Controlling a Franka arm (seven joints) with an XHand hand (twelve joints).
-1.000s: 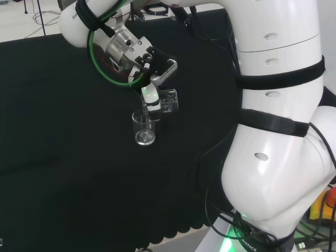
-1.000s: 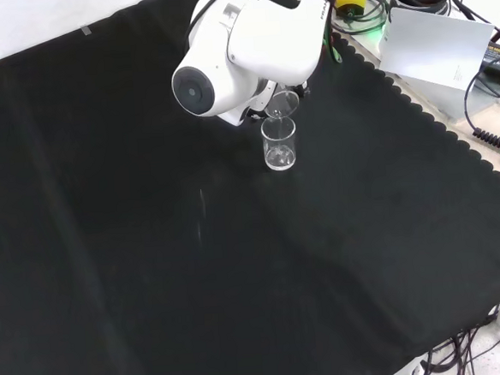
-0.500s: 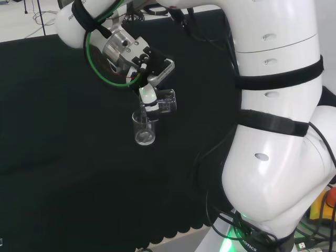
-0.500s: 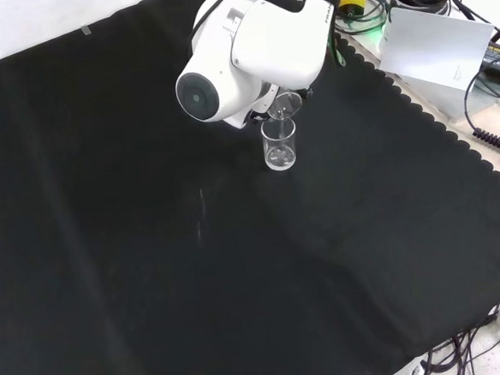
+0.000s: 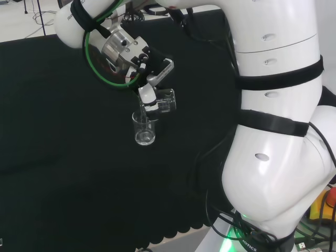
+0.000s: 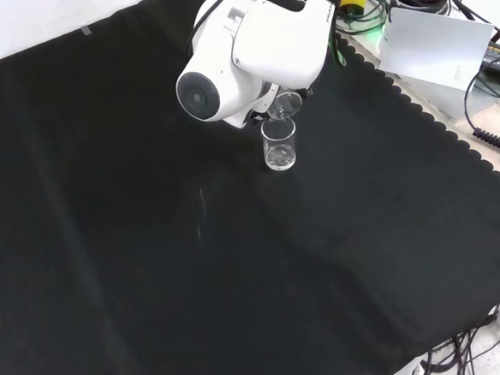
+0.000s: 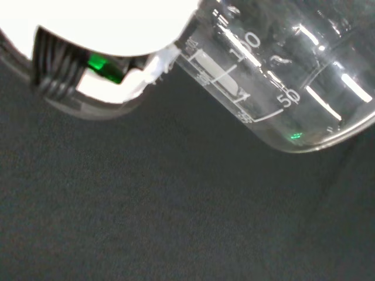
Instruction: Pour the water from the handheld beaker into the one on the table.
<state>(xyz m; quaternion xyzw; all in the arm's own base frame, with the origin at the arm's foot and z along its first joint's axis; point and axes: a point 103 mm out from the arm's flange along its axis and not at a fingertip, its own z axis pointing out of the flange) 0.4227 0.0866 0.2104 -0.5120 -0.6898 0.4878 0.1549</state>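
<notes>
A clear glass beaker (image 5: 144, 129) (image 6: 279, 143) stands upright on the black cloth. Just above it my hand (image 5: 151, 94) is shut on a second clear beaker (image 5: 166, 100) (image 6: 285, 106), tipped steeply with its lip over the standing one's rim. In the wrist view the held beaker (image 7: 275, 76) lies close and tilted, its printed scale showing, with a white part of the hand (image 7: 111, 35) beside it. In the front view a white arm link hides the hand. I cannot tell how much water either beaker holds.
The arm's big white links (image 5: 273, 131) rise at the head view's right. In the front view a white link with a round grey cap (image 6: 241, 55) stands over the beakers. A white sheet (image 6: 433, 50) and cables lie beyond the cloth's scalloped edge.
The wrist and hand have shifted slightly up and left in the head view, and the held beaker has tipped a little further. The standing beaker has not moved.
</notes>
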